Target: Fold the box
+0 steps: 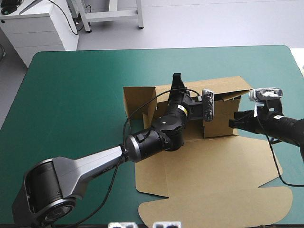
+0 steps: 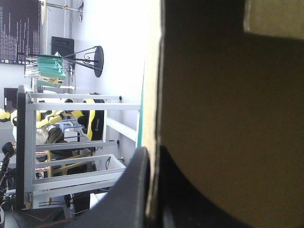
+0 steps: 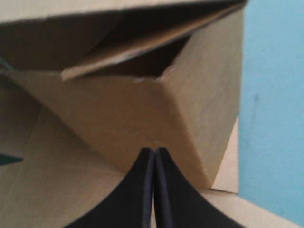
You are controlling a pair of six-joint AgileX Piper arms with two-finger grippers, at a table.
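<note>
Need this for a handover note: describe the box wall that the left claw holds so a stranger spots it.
On the teal-green table lies a brown box, its lid flat toward the near edge and walls raised at the far side. The wall you want is the far one, the only one pinched in the left claw.

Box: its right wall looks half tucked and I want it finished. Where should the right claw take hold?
Probably the loose flap slanting inward atop the box's right wall, coming from the table's right side. Its free edge stands off the wall, leaving a finger gap. The shut right claw must open first.
</note>
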